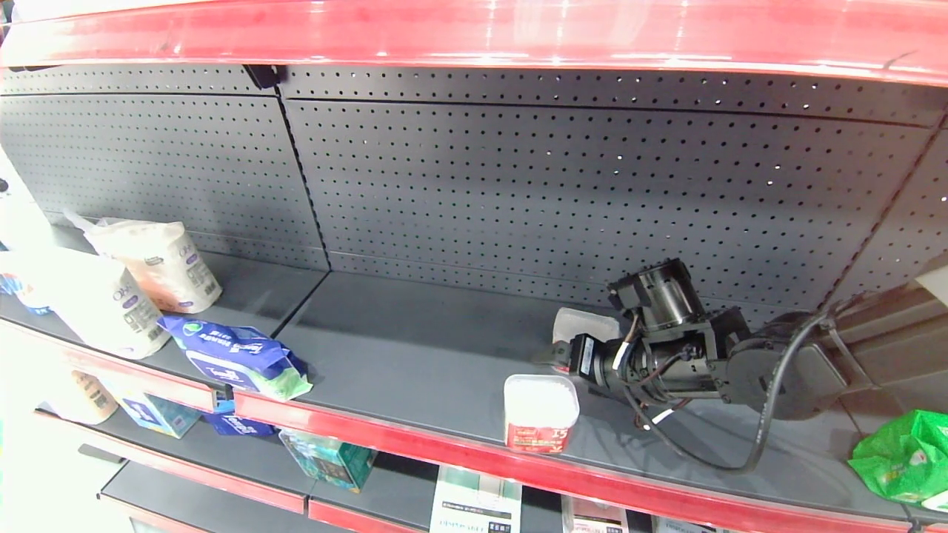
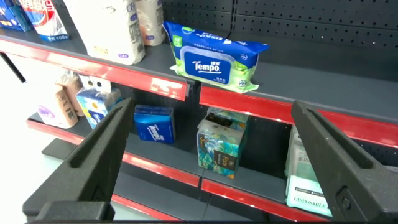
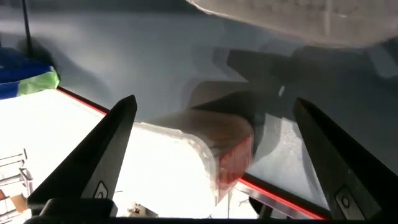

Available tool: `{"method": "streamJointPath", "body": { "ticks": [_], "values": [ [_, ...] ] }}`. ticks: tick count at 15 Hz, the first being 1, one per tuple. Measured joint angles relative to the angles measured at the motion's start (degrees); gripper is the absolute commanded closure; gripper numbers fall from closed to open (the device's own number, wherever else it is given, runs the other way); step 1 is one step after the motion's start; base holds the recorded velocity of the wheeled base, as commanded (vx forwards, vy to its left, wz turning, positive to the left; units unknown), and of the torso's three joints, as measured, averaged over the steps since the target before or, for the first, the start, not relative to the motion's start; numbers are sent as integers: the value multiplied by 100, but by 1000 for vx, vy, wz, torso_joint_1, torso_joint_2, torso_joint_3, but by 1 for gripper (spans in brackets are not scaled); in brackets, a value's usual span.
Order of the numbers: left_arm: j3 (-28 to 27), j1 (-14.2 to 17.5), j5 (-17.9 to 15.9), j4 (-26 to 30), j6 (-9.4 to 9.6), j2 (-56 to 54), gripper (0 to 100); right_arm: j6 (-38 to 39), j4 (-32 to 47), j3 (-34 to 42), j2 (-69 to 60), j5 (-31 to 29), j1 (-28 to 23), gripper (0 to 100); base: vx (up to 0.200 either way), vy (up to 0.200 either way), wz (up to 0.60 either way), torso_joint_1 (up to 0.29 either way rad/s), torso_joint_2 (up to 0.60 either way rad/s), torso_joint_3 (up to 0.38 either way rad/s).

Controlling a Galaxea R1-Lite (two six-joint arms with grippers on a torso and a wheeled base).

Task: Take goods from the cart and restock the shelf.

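Observation:
A white tub with a red label point(image 1: 541, 411) stands at the front edge of the dark shelf point(image 1: 415, 348). A second whitish tub point(image 1: 585, 323) stands behind it, nearer the back panel. My right gripper point(image 1: 552, 355) lies low over the shelf between the two tubs, pointing left. In the right wrist view this gripper point(image 3: 214, 104) is open, with the red-labelled tub point(image 3: 211, 155) just past its fingers and nothing held. My left gripper point(image 2: 211, 109) is open and empty, in front of the shelf's red edge below a blue wipes pack point(image 2: 214, 59).
Bags point(image 1: 159, 263) and the blue wipes pack point(image 1: 237, 355) fill the shelf's left part. A green bag point(image 1: 903, 455) lies at the far right. Boxes point(image 2: 217, 143) stand on the lower shelf. The perforated back panel point(image 1: 592, 192) closes the rear; a red shelf point(image 1: 474, 33) hangs overhead.

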Motion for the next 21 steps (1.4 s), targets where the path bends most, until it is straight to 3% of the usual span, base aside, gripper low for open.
{"method": "streamJointPath", "body": {
  "ticks": [21],
  "values": [
    [0,0,0,0,0,0,0,241,5,-305,300,274,282,0,0,0,0,0,0,0]
  ]
}}
